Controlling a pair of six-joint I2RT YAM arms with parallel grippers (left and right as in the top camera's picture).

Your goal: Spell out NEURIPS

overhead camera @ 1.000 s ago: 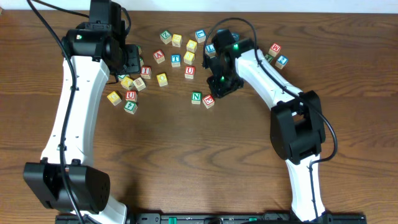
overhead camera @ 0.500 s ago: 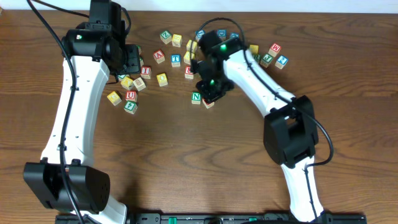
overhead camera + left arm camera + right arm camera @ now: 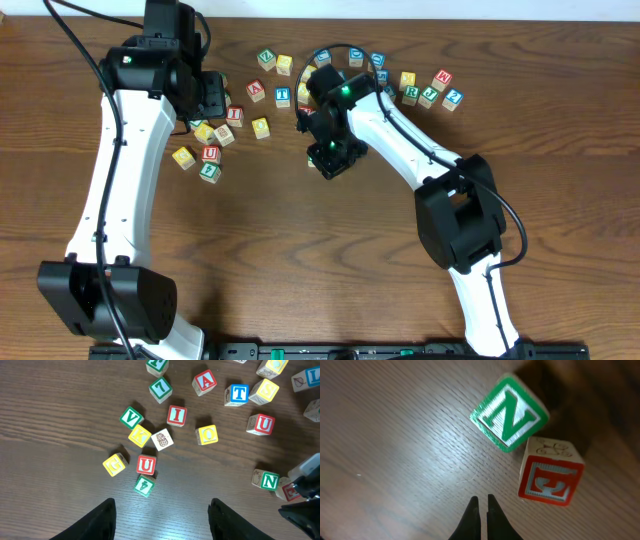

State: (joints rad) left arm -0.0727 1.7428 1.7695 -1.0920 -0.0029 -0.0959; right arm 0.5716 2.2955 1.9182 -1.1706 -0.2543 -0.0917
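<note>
The brown wooden worktop [image 3: 300, 260] is spanned by two white arms, the left arm [image 3: 115, 190] and the right arm [image 3: 400, 135]. The left jaws are held apart with nothing between them. Their dark fingers [image 3: 105, 520] are seen at the bottom edge of the left wrist view. The right jaws are pressed together and empty, their tips low over the wood.

The N cube [image 3: 509, 414] lies on the worktop ahead of the right jaws and a little to their right. Its green-bordered N face is turned up. Its sides being equal, only its turn can be given: it sits as a diamond, one corner pointing back toward the jaws.

The E cube [image 3: 551, 479] is set just beside it, nearer the jaws and further right; whether the two touch cannot be told. Its red-bordered E face is turned toward the wrist camera, the letter turned round rather than upright.

Ahead of the left jaws, loose cubes are scattered. The near U cube [image 3: 146, 465] and a green picture cube [image 3: 144, 486] lie closest. The I cube [image 3: 176, 415] is further ahead, and the far U cube [image 3: 261, 424] is ahead and to the right.
</note>
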